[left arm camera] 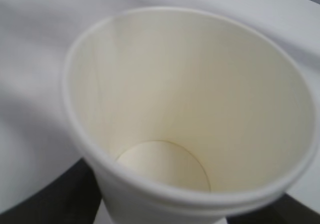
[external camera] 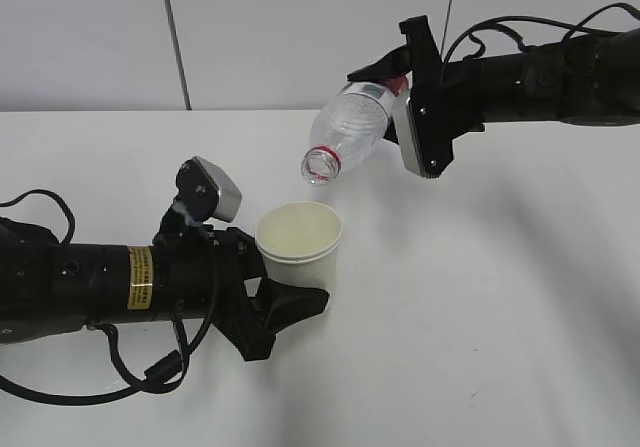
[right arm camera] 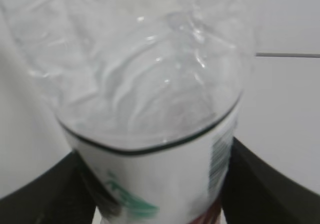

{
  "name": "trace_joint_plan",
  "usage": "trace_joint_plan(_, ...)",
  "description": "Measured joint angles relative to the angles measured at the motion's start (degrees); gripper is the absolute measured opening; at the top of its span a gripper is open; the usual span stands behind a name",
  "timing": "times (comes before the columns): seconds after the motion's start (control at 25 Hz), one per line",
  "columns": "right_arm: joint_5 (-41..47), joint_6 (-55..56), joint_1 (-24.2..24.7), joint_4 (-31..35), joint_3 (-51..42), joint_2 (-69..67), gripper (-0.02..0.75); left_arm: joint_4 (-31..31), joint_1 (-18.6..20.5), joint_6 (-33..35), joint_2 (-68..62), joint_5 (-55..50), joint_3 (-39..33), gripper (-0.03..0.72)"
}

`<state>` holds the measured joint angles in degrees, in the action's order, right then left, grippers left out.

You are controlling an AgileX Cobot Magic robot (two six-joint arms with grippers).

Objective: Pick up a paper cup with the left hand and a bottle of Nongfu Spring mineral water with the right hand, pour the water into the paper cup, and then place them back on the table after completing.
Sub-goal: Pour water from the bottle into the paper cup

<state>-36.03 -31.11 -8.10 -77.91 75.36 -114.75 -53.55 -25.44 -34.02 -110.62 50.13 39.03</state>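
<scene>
Even bright light, soft shadows, blurred wrist views

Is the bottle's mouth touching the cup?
Apart. In the exterior view, bare table shows between the tilted bottle mouth and the paper cup rim below it.

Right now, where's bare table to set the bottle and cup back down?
The table is bare across the right half, below the right gripper and right of the paper cup; the bottle could land there. The far-left strip by the wall also looks free. It is crowded at the near left, where the left gripper holds the cup.
</scene>
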Motion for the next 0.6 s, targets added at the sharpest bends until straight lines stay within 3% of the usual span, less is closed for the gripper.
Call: trace_joint_plan(0.6, 0.0, -4.2, -0.6, 0.0, 0.0, 0.0, 0.478, -0.7, 0.0, 0.0, 0.0, 0.5, 0.0, 0.434)
